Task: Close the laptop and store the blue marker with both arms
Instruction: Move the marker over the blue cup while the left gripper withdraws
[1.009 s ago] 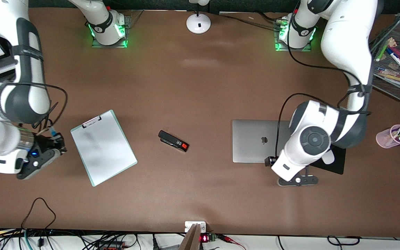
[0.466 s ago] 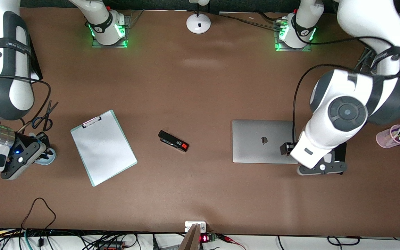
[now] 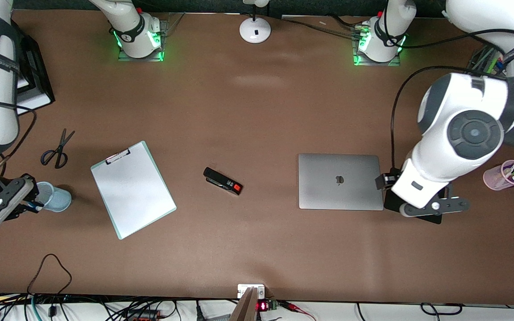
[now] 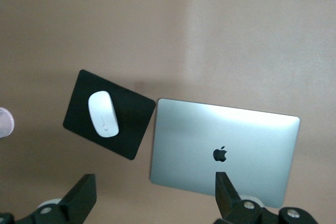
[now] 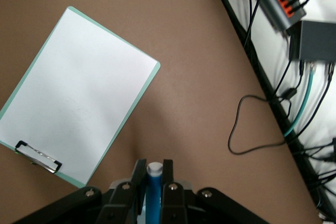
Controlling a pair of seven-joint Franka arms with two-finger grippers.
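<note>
The blue marker [image 5: 153, 192] is pinched between the two fingers of the right tool [image 3: 27, 206], which hangs over the pale blue cup [image 3: 56, 198] at the right arm's end of the table [image 3: 257, 111]. The marker's white end sticks out past the fingertips.

The table is brown. On it lie a clipboard [image 3: 133, 189], scissors [image 3: 57, 150] and a small black stapler [image 3: 222, 181].

The laptop [image 3: 340, 181] lies shut and flat, its logo facing up, just beside a black mouse pad [image 4: 109, 114] with a white mouse [image 4: 102, 114]. The left tool [image 4: 152, 203] hangs above the pad with its fingers spread apart, holding nothing.
</note>
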